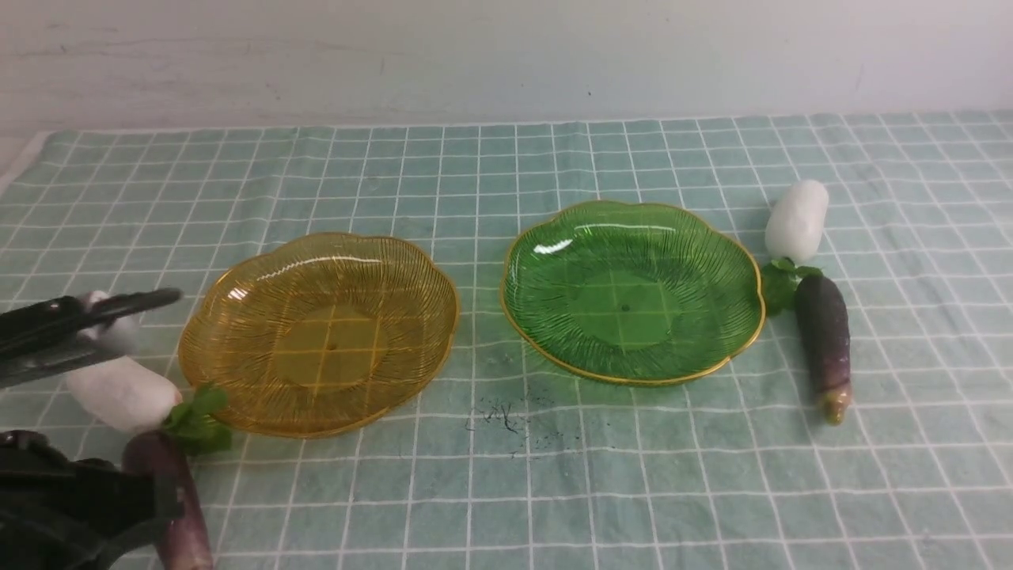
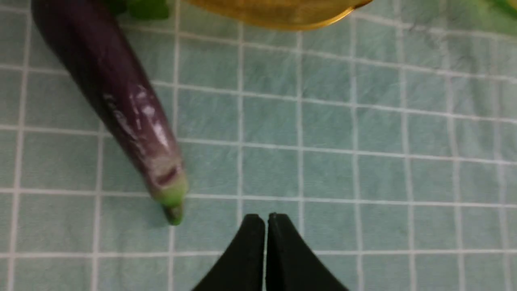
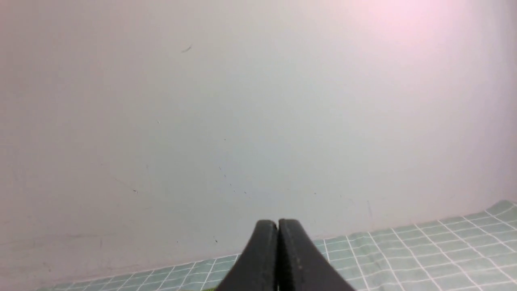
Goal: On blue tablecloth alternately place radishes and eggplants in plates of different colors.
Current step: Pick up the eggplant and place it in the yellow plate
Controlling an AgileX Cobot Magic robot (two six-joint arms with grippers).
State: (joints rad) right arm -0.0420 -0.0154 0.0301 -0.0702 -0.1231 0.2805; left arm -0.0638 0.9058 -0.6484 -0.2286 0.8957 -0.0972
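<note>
Lying on blue tablecloth (image 1: 570, 491), with open room between plates and along near edge: two plates (image 1: 332, 340) (image 1: 633, 293), two radishes (image 1: 123, 393) (image 1: 797, 222), two eggplants (image 1: 170, 491) (image 1: 823, 340). Pressing together, both grippers' fingers (image 2: 246, 258) (image 3: 258, 258).

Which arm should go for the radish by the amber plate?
Left, I'd say: its shut, empty fingers hover near that radish and the amber plate; the right wrist view mostly faces the wall.
</note>
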